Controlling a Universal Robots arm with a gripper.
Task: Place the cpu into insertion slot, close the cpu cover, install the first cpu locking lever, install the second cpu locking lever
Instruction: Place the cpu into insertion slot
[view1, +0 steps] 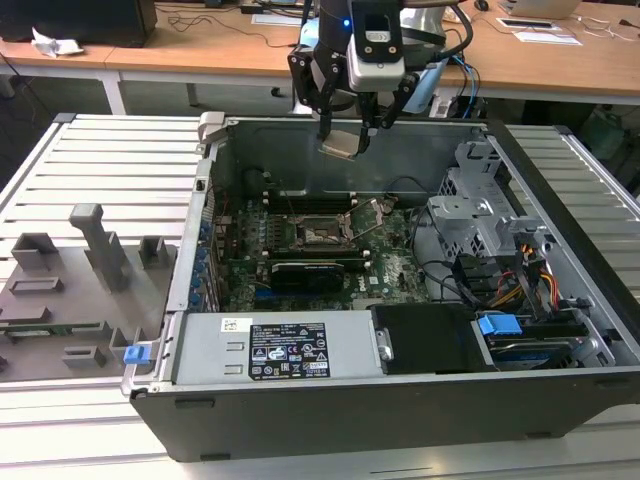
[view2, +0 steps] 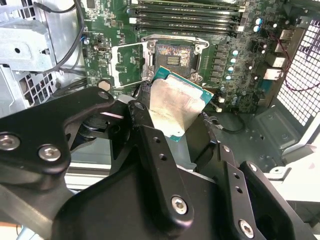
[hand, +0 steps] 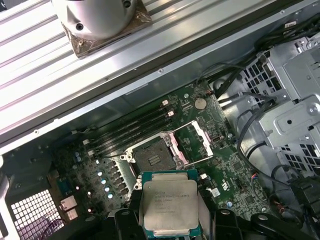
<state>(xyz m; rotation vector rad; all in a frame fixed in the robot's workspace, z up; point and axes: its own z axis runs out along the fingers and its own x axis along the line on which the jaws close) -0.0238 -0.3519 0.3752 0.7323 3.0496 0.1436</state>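
End effector (view1: 346, 133) clamped on the flat square silver cpu (hand: 170, 205) — above the black, apparently uncovered insertion slot (hand: 152, 156).

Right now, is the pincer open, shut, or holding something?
Pincer: shut on the cpu, held in the air, not yet in the slot.

No legible print, cpu (hand: 170, 205) included

Probably a robotics lab: an opened computer case (view1: 300, 420) on a slatted metal bench (view1: 110, 150) (cluttered wooden desks (view1: 560, 60) behind).
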